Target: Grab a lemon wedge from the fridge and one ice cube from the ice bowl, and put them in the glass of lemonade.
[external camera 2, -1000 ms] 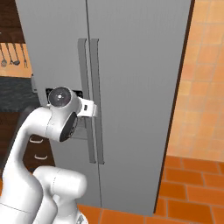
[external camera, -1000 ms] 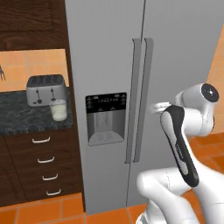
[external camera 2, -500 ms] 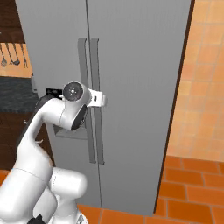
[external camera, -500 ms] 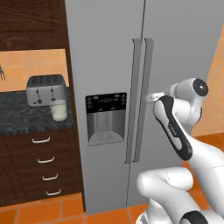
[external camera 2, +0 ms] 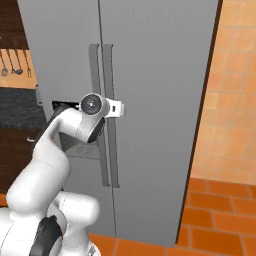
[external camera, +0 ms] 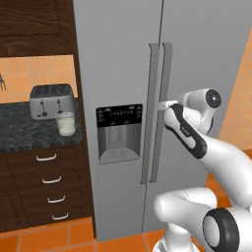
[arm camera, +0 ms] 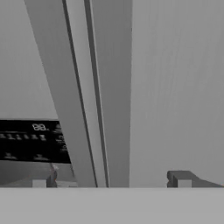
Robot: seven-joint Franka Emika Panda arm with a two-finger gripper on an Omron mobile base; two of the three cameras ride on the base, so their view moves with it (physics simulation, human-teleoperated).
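Observation:
The tall grey fridge stands with both doors shut. Its two long vertical handles run side by side at the middle seam. My gripper is open and hovers right at the handles at mid height. In the hand view both handles lie between my fingertips, and nothing is held. The glass of lemonade sits on the dark counter left of the fridge. The shut doors hide the lemon wedge. The ice bowl and ice cube are out of view.
A silver toaster stands just behind the glass. The black dispenser panel is set in the left door. Dark wooden drawers sit under the counter. An orange tiled wall flanks the fridge on the right.
My arm has swung forward and left, bringing the open gripper from beside the right door up to the fridge handles. The doors and the glass have not moved.

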